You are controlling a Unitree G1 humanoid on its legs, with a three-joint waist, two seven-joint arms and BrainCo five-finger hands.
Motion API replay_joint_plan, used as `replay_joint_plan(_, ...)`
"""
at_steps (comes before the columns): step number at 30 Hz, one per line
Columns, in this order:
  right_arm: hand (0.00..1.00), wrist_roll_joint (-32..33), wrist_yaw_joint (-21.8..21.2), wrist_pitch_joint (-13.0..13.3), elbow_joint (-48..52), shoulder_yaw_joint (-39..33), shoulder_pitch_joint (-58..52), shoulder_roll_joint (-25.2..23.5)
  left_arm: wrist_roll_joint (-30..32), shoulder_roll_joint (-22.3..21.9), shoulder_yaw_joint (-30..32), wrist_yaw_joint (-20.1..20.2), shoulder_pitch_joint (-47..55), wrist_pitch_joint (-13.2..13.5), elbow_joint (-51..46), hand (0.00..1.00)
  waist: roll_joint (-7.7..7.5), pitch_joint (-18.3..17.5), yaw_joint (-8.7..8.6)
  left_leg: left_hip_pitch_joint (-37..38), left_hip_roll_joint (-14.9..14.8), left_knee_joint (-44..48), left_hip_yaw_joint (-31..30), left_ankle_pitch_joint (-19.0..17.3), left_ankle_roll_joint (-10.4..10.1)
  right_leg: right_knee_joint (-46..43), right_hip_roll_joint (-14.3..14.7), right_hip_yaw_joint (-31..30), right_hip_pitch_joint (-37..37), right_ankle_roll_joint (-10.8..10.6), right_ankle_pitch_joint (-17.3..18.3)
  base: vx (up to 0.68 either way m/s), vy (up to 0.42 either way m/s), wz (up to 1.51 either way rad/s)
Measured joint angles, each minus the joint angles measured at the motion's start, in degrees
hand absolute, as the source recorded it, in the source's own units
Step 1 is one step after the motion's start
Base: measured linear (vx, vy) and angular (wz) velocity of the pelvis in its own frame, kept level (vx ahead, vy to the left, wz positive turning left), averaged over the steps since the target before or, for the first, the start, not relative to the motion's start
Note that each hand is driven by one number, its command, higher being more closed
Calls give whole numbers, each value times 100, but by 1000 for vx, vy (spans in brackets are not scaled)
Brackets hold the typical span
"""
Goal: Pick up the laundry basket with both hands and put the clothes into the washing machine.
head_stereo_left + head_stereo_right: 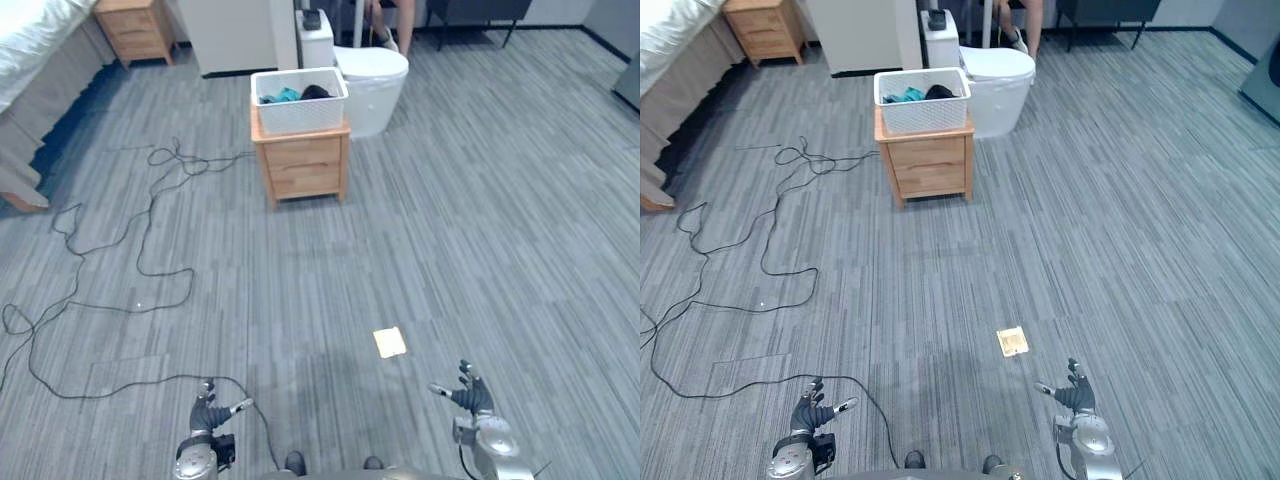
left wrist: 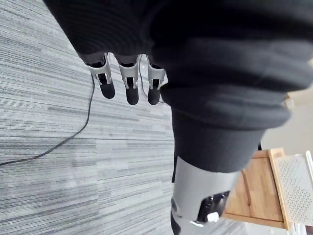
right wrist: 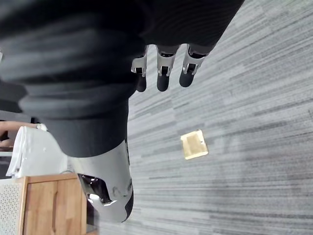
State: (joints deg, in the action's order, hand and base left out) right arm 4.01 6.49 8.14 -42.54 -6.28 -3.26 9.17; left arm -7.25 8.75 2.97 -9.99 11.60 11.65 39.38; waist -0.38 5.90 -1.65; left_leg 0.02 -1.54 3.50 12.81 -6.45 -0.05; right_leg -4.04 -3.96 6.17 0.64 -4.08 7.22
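Far ahead across the grey striped carpet, a white perforated plastic laundry basket sits on top of a small two-drawer wooden nightstand, its rim roughly flush with the nightstand's edges. Teal and dark clothes lie low inside it, below the rim. Touching or just behind the nightstand stands a white round-lidded unit, and a person's legs show beyond that. A wide stretch of carpet lies open between the robot and the nightstand, broken by one small yellowish square patch. A white-covered bed borders the left side. The left hand and right hand hang low over the carpet, well apart, fingers loosely straight and holding nothing.
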Motion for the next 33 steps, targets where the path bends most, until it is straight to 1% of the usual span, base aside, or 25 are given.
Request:
replay_joint_plan(1, 0, 0, 1, -1, 0, -1, 0, 0, -1, -7, 0, -1, 4, 0, -23, 0, 7, 5, 7, -35, 7, 86, 2, -79, 6, -103, -23, -3, -36, -17, 72, 40, 63, -12)
replay_joint_plan(3, 0, 0, 11, -28, 5, -6, -4, 7, -10, -43, -18, 0, 9, 3, -171, 0, 29, 32, 2, -259, 48, 580, -8, -539, 86, -1029, -196, 12, -418, -280, 479, 30, 83, -3)
replay_joint_plan(5, 0, 0, 9, -78, 15, 36, -2, -55, -100, -16, -39, -1, 4, 4, -183, 0, 46, 151, -1, -169, 94, 866, -50, -857, 220, -2958, -437, 62, -1187, -322, 478, 151, 186, 5)
replay_joint_plan(6, 0, 0, 8, -85, 15, 56, -9, -97, -109, 23, -49, -4, 6, 4, -184, 0, -32, 210, -33, -102, 129, 912, -100, -929, 292, -3530, -532, 68, -1402, -390, 378, 221, 153, 27)
replay_joint_plan(8, 0, -2, -2, -104, 21, 178, -35, -193, -112, 183, -106, -10, -8, -12, -168, 0, -91, 350, -30, 205, 127, 1084, -268, -1223, 397, -4398, -603, 198, -2037, -260, 738, 330, 79, 23)
replay_joint_plan(10, 0, -1, -6, -110, 125, 231, -31, -161, -116, 232, -109, -12, -58, -15, -148, 0, -82, 401, -59, 443, 25, 1043, -370, -1284, 370, -3985, -509, 505, -2337, -159, 844, 433, 31, 35)
replay_joint_plan(12, 0, -2, -4, -95, 130, 300, 7, -31, -118, 199, -131, -9, -210, -13, -128, 0, 91, 506, -97, 814, -191, 770, -541, -1284, 344, -3035, -204, 765, -2582, -2, 696, 497, -16, 51)
replay_joint_plan(14, 0, -2, -2, -84, 132, 300, 11, 51, -117, 177, -125, -14, -502, 6, -44, 0, 105, 603, -215, 1202, -291, 439, -811, -1192, 11, -1328, 114, 828, -2825, 204, -297, 590, -67, 73)
replay_joint_plan(15, 0, -3, 1, -84, 137, 301, 3, 52, -117, 184, -126, -18, -513, 7, -43, 0, 78, 610, -245, 1304, -290, 420, -845, -1237, -92, -1029, 167, 812, -2838, 255, -562, 815, -178, 73)
replay_joint_plan(16, 0, -5, 2, -85, 154, 310, -69, 55, -115, 169, -126, -14, -513, 6, -24, 0, 2, 587, -274, 1507, -269, 457, -928, -1368, -318, -850, 203, 730, -2882, 652, -1245, 705, -177, 48)
replay_joint_plan(17, 0, -6, -1, -115, 138, 297, -23, 136, -114, 16, -112, -12, -583, 1, 88, 0, 243, 624, -280, 1571, -476, 713, -1004, -1391, -480, -1480, 293, 810, -2962, 998, -1345, 816, -214, 41)
replay_joint_plan(18, 0, -7, -4, -118, 163, 299, 34, 102, -108, 15, -113, 4, -592, 5, 114, 0, 285, 638, -276, 1422, -530, 1025, -984, -1261, -706, -1718, 295, 836, -3019, 1060, -1088, 524, -152, 12)
replay_joint_plan(19, 0, -9, -27, -125, 256, 357, 66, 62, -109, -7, -96, -3, -575, 1, 146, 0, 311, 664, -256, 1140, -559, 1846, -938, -746, -1084, -2012, 302, 861, -2934, 1096, -655, 684, -252, 6)
replay_joint_plan(20, 0, -11, -46, -124, 349, 448, 64, 71, -112, -69, -32, -2, -557, -7, 183, 0, 352, 738, -251, 817, -624, 2827, -941, -98, -1170, -1988, 370, 815, -2628, 1111, -422, 966, -330, -17)
replay_joint_plan(21, 0, -3, -32, -108, 389, 644, 89, 10, -119, -109, 2, 2, -453, 12, 162, 0, 404, 817, -143, -287, -1144, 5522, -739, -79, -1041, -1356, 663, 770, -1594, 1188, -242, 1075, -342, -26)
replay_joint_plan(22, 0, 30, -15, -77, 506, 661, 65, -85, -118, -121, -4, 3, -442, 10, 130, 0, 264, 886, -29, -812, -1361, 6309, -405, -285, -701, -981, 765, 702, -907, 1283, -169, 1007, -265, -29)
replay_joint_plan(23, 0, 83, -8, -71, 586, 655, 63, -119, -117, -133, -6, 4, -412, 10, 73, 0, 206, 914, 15, -1040, -1384, 6357, -292, -343, -605, -813, 778, 660, -652, 1299, -147, 696, -171, -18)
replay_joint_plan(26, 0, 219, 5, 18, 823, 607, 35, -189, -116, -152, -10, 10, -385, 12, -97, 0, 60, 924, 136, -2185, -1300, 5430, 137, -529, -311, 53, 853, 506, 258, 1223, -55, 536, -90, -11)
replay_joint_plan(27, 0, 220, 7, 13, 794, 604, 86, -187, -113, -142, -13, 11, -386, 7, -102, 0, 21, 936, 207, -2381, -1109, 4666, 144, -531, -300, 227, 823, 459, 466, 1190, -5, 419, -3, -20)
replay_joint_plan(28, 0, 219, 9, 12, 784, 588, 79, -178, -112, -148, -16, 11, -380, 6, -104, 0, -58, 956, 273, -2425, -748, 3168, 4, -419, -411, 356, 757, 409, 699, 1108, 106, 655, 48, -25)
replay_joint_plan(29, 0, 215, 13, 20, 745, 538, 83, -168, -110, -168, -14, 6, -343, 4, -112, 0, -36, 941, 295, -2313, -451, 1580, -318, -88, -568, 479, 749, 330, 939, 981, 230, 663, 82, -30)
replay_joint_plan(30, 0, 214, 28, 20, 685, 499, 81, -163, -110, -178, -17, 5, -309, 3, -111, 0, 4, 923, 310, -2304, -393, 1015, -470, 92, -613, 506, 772, 263, 1046, 905, 314, 656, 152, -47)
replay_joint_plan(31, 0, 208, 96, 17, 566, 494, 79, -141, -109, -177, -17, -2, -240, 0, -93, 0, 54, 892, 350, -2313, -346, 601, -597, 383, -529, 498, 791, 124, 1256, 728, 562, 430, 155, -61)
replay_joint_plan(32, 0, 207, 104, 12, 538, 490, 15, -155, -108, -166, -8, -1, -234, -13, -45, 0, -18, 852, 422, -2261, -288, 773, -641, 895, -321, 311, 680, 28, 1354, 589, 796, 719, 251, -64)
replay_joint_plan(33, 0, 179, 101, 13, 539, 489, -88, -208, -104, -171, -15, -1, -141, -14, -47, 0, -170, 656, 421, -2277, -116, 951, -605, 1093, -120, -337, 454, -56, 1163, 406, 1122, 646, 201, -39)
